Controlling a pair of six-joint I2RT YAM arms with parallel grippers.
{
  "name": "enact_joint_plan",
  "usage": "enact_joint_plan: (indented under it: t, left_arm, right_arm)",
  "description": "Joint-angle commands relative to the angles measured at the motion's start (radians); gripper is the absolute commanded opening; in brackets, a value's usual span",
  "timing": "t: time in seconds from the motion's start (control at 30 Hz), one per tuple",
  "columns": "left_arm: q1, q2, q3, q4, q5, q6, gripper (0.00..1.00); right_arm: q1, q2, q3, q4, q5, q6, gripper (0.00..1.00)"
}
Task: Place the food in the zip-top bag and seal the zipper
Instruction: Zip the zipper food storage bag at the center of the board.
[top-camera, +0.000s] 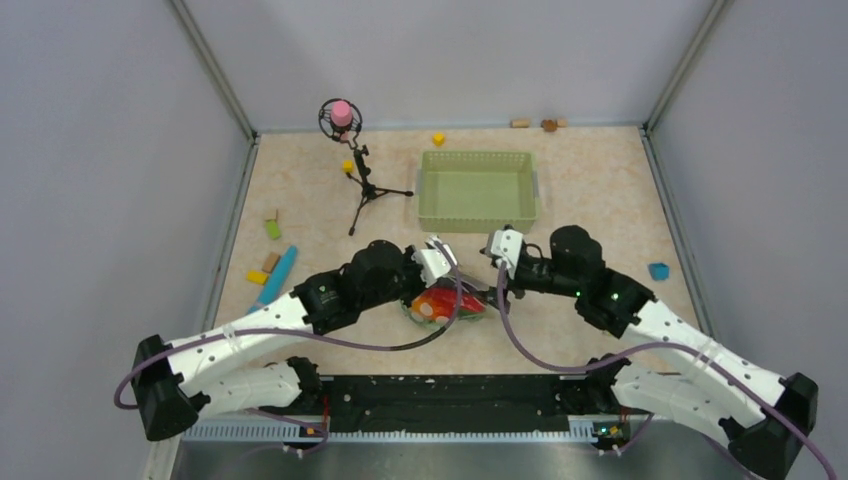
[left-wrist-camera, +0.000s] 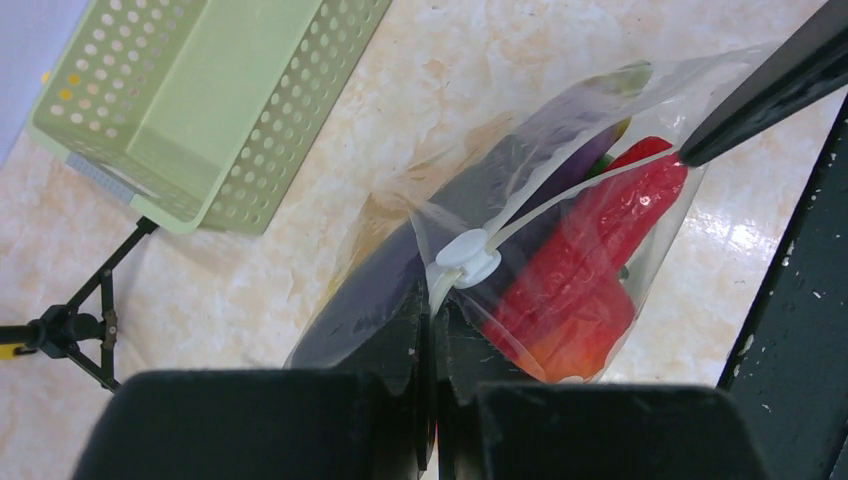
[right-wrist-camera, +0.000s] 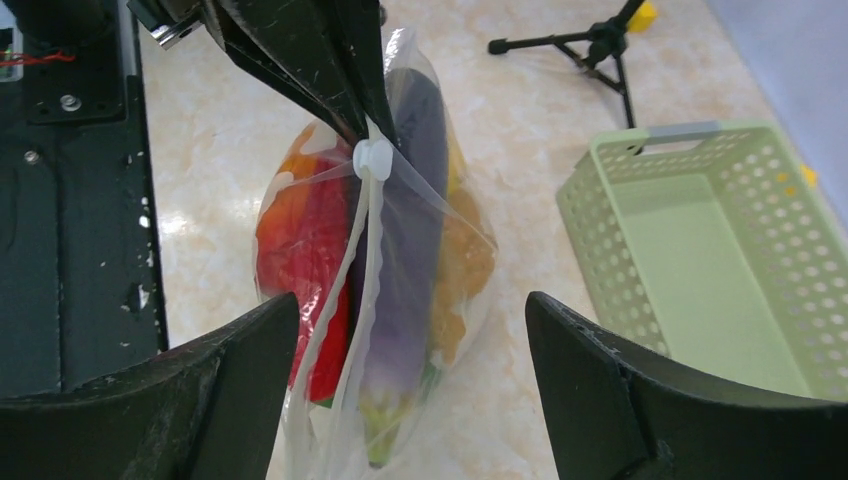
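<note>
Your left gripper (top-camera: 441, 262) meets the zip-top bag (top-camera: 450, 306) in the top view, on the surface (top-camera: 600, 190) between the arms, its food (top-camera: 440, 300) a red-orange blur. The left wrist view shows it clamped on the zipper (left-wrist-camera: 580, 198) beside the white slider (left-wrist-camera: 468, 262), over red chili (left-wrist-camera: 600, 250) and eggplant (left-wrist-camera: 395, 278). The right wrist view shows your right gripper (right-wrist-camera: 410, 310) spread wide, the bag showing in the gap, its bottom cut off.

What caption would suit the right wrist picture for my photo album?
The left claw pinches the food-filled zip-top bag by its zipper; the right claw hangs open nearby.
</note>
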Motion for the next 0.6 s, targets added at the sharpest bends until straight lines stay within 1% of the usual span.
enact_joint_plan:
  t: [0.0,0.07,0.13,0.2,0.23,0.33,0.4,0.5,0.57]
  left_arm:
    - [-0.030,-0.009,0.047,0.021,-0.063,0.024,0.00]
    - [-0.035,-0.006,0.049,0.020,-0.072,0.017,0.00]
    - [-0.039,0.001,0.053,0.017,-0.077,0.009,0.00]
    - [-0.041,0.009,0.057,0.016,-0.076,0.004,0.00]
    - [-0.042,0.012,0.058,0.016,-0.077,0.005,0.00]
    - [-0.043,0.012,0.058,0.015,-0.097,-0.005,0.00]
    - [-0.044,0.007,0.053,0.017,-0.118,-0.013,0.00]
    - [-0.044,-0.012,0.038,0.034,-0.164,-0.033,0.00]
    - [-0.043,-0.030,0.024,0.049,-0.180,-0.043,0.00]
  right_arm:
    - [0.013,0.118,0.098,-0.013,-0.101,0.047,0.78]
    - [0.034,0.165,0.115,0.004,-0.103,0.077,0.73]
    - [0.057,0.197,0.122,0.030,-0.070,0.124,0.63]
    - [0.082,0.215,0.117,0.054,-0.013,0.149,0.44]
    - [0.103,0.219,0.112,0.057,0.041,0.153,0.35]
    - [0.117,0.214,0.097,0.039,0.151,0.161,0.18]
    - [0.117,0.199,0.089,0.023,0.194,0.180,0.11]
    - [0.117,0.160,0.074,-0.013,0.296,0.197,0.08]
    - [0.117,0.135,0.062,-0.035,0.368,0.202,0.00]
